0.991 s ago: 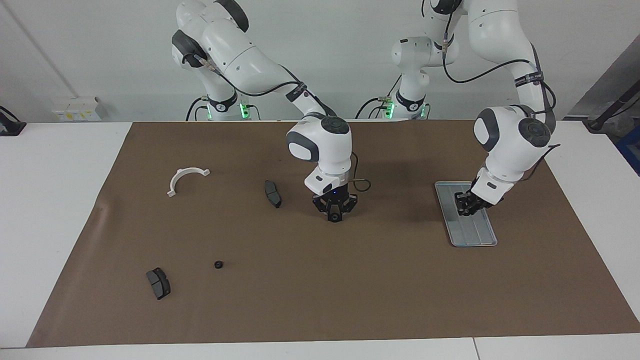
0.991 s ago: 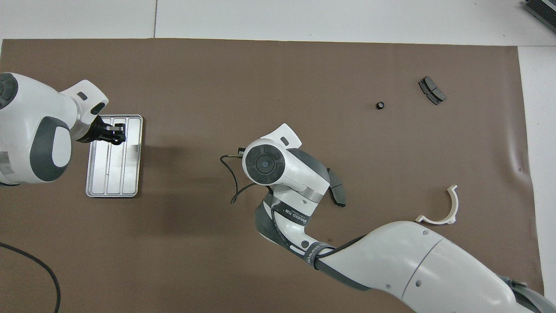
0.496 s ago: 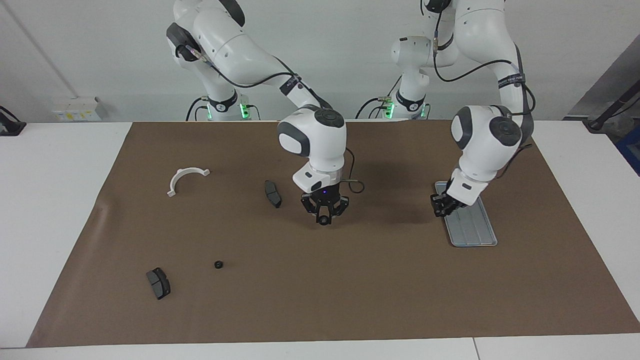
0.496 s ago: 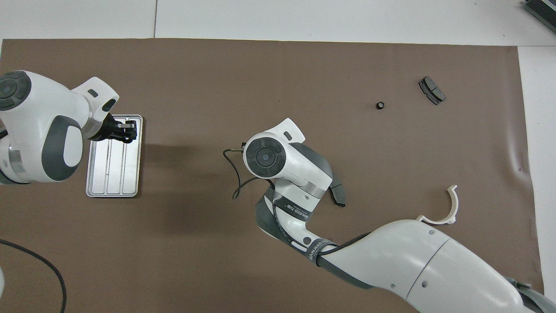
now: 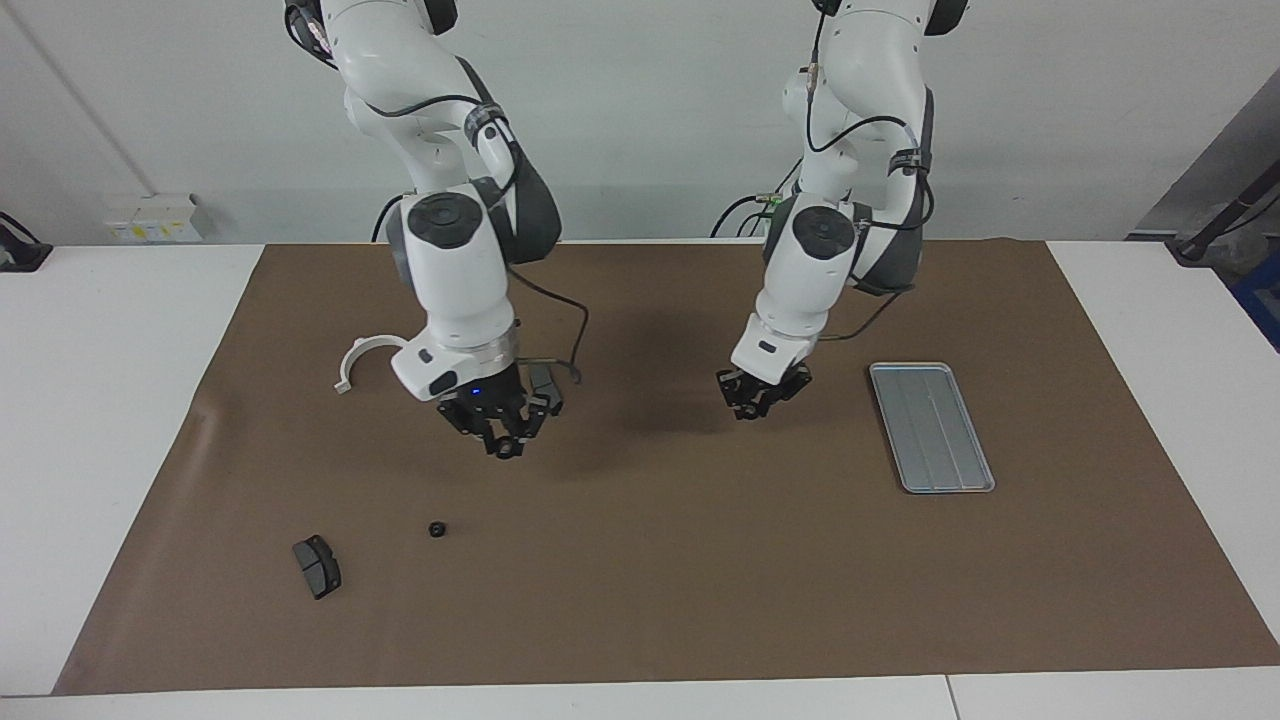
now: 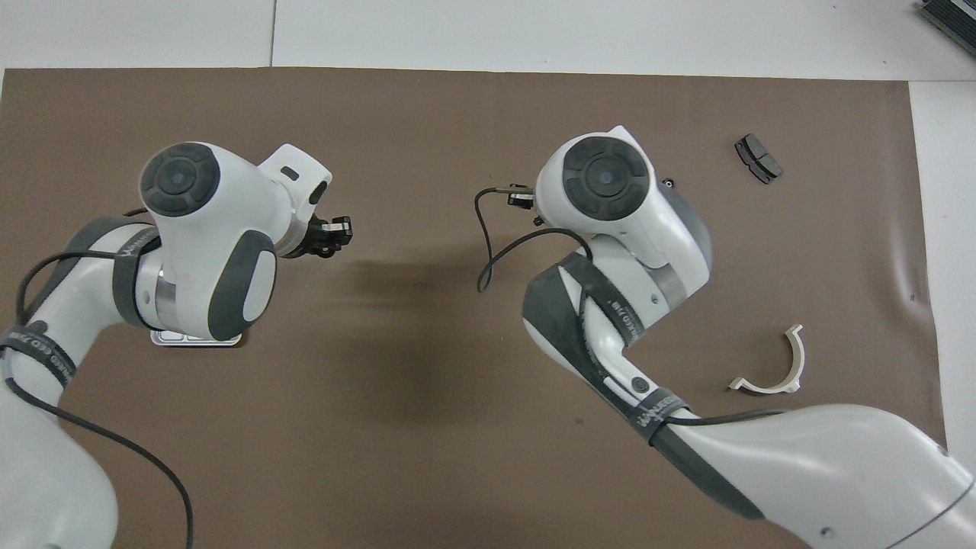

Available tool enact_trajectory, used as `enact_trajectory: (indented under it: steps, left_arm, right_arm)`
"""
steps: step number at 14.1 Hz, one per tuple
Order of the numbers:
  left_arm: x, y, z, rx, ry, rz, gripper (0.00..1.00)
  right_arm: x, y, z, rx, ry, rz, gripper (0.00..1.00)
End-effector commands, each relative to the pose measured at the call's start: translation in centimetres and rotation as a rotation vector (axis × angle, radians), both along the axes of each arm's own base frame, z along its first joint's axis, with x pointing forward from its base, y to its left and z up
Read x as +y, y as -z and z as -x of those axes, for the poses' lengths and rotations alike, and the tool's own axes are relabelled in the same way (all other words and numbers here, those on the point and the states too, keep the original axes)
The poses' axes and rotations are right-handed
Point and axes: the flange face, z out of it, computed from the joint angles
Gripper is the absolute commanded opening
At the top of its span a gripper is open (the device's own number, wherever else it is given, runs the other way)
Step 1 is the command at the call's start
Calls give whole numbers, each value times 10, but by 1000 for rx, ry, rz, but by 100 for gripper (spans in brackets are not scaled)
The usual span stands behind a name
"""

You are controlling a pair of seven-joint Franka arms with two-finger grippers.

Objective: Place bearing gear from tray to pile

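Tray in the facing view lies bare toward the left arm's end of the mat, its long axis running from near the robots to far. No gear shows in it. Left gripper hangs over open mat between the tray and the pile; it stands about a third open, but I cannot tell whether it carries anything. Right gripper hangs high over the mat, in front of one pad in this view, and its hold cannot be told either. The pile spreads toward the right arm's end, so from the left gripper it lies away from the tray, and the right arm is the nearer one to it. Counted here are one tray, one white bracket, two pads, the second far from the robots, and one small black gear loose on the mat near that second pad.

Overhead view: only a sliver of the tray shows under the left arm. The left gripper points toward the pile's end. The right gripper is hidden under its own wrist. One bracket, one pad and the gear show.
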Motion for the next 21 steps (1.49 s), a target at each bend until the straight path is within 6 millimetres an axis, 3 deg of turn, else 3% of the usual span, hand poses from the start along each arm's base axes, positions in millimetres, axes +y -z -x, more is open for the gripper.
enact_trajectory:
  steps: [1, 3, 4, 6, 7, 9, 11, 13, 16, 18, 19, 20, 21]
  left_arm:
    - [-37, 26, 8, -28, 5, 16, 0]
    - [-52, 29, 17, -38, 38, 21, 0]
    - [-57, 29, 20, -46, 48, 26, 17]
    - [-60, 26, 20, -57, 54, 32, 87]
    - [-60, 25, 19, -63, 54, 34, 100]
    - [-51, 12, 7, -75, 36, 41, 100]
    - [-11, -20, -20, -99, -31, 50, 100]
    - [44, -64, -53, -90, -106, 38, 100]
    - [169, -116, -101, -62, -126, -7, 100]
    - [242, -137, -106, -23, -55, -42, 100]
    - [266, -147, -105, -16, -17, -56, 100]
    - [290, -157, -106, -13, -8, -62, 100]
    - [314, -171, -98, 17, -20, -66, 100]
  right_arm:
    - [-49, 19, 11, 34, -41, 4, 0]
    - [-100, 45, 12, 21, -44, -28, 0]
    - [-121, 60, 15, 14, -60, -36, 0]
    - [-151, 78, 20, 9, -88, -16, 0]
    - [-156, 82, 21, 15, -90, -13, 0]
    - [-163, 97, 20, 22, -86, -5, 0]
    - [-180, 108, 20, 20, -102, 9, 0]
    - [-180, 116, 18, 11, -92, 2, 0]
    - [-181, 134, 17, 18, -99, -17, 0]
    - [-184, 138, 17, 22, -127, -11, 26]
    - [-187, 138, 17, 22, -127, -7, 67]
    - [-186, 136, 16, 19, -127, -8, 100]
    - [-178, 122, 15, 10, -129, -14, 100]
